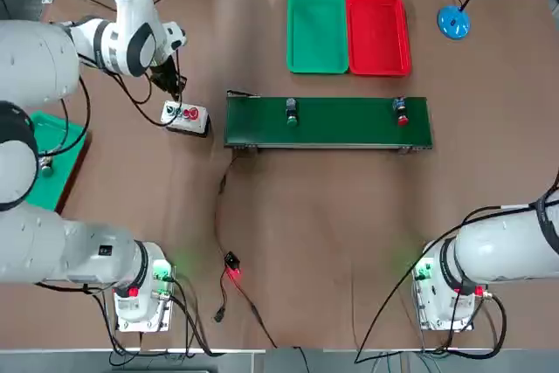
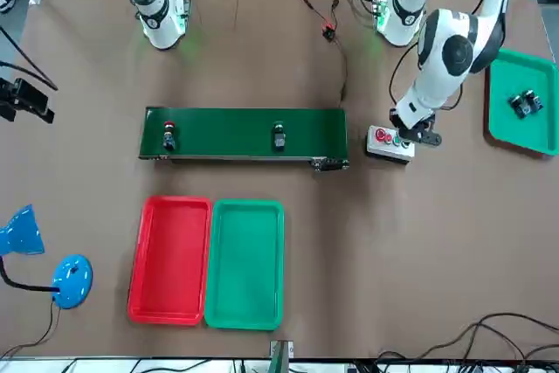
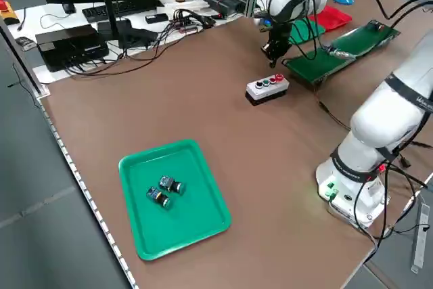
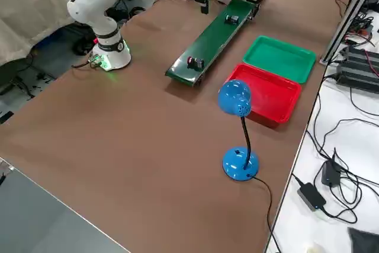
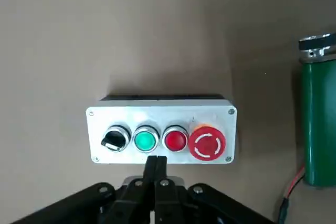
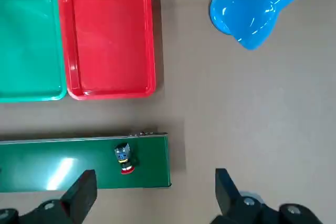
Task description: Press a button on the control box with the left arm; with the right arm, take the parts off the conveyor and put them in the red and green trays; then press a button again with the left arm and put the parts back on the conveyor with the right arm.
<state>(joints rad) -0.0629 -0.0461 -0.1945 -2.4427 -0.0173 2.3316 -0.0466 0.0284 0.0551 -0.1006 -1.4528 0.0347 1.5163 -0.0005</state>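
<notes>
The control box lies on the table just off the conveyor's left end. My left gripper hovers close over the control box, shut, its tips near the green button and holding nothing. A green-capped part sits mid-belt, and a red-capped part sits near the right end. Beyond the belt, the green tray and red tray lie side by side with nothing in them. My right gripper hangs open, high over the belt's right end.
A blue desk lamp stands at the far right. A darker teal tray holding two small parts lies at the left edge. A cable with a red clip runs from the conveyor toward the near edge.
</notes>
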